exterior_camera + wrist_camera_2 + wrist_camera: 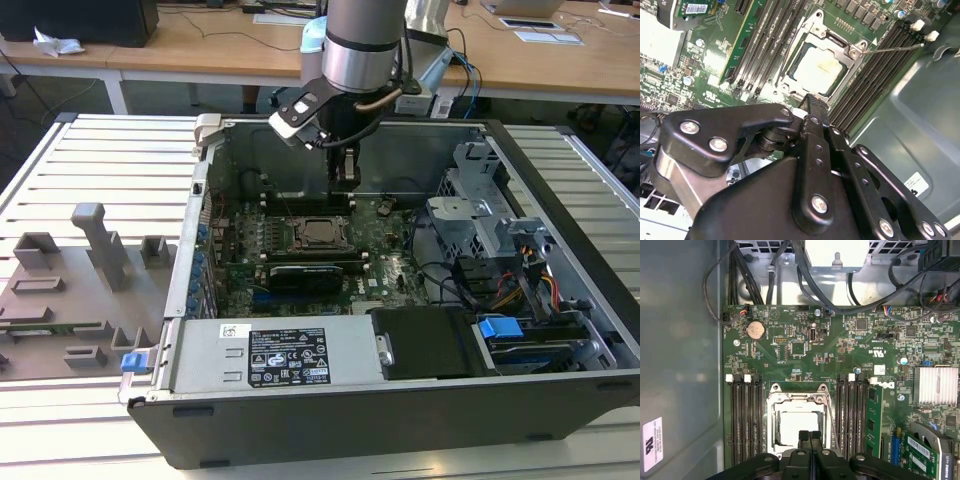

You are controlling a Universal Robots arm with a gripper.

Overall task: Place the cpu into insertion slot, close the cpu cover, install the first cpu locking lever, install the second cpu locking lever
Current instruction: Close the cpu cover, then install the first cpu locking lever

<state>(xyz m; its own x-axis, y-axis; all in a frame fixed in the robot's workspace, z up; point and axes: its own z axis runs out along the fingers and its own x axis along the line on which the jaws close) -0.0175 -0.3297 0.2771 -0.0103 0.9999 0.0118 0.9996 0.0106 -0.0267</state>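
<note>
At the exterior view's left, a grey moulded plastic fixture tray [75, 285] lies on the white slatted metal table [110, 150], just beside the open dark grey computer case [400, 420]. Inside the case lies the green motherboard [385, 275]. Amid it is the insertion slot [298, 240], a square black socket with a metal rim [774, 407]. The cpu [322, 231], a small flat square chip with a pale silvery top, sits in it in both wrist views [819, 70] [796, 422], with the metal frame lying flat around its edges. A thin wire lever [892, 48] juts from the socket's corner over the black memory slots. The black gripper [346, 178] hangs over the socket's edge [810, 434], its jaws pressed together and holding nothing. At the right stands a grey metal drive cage [478, 195].
</note>
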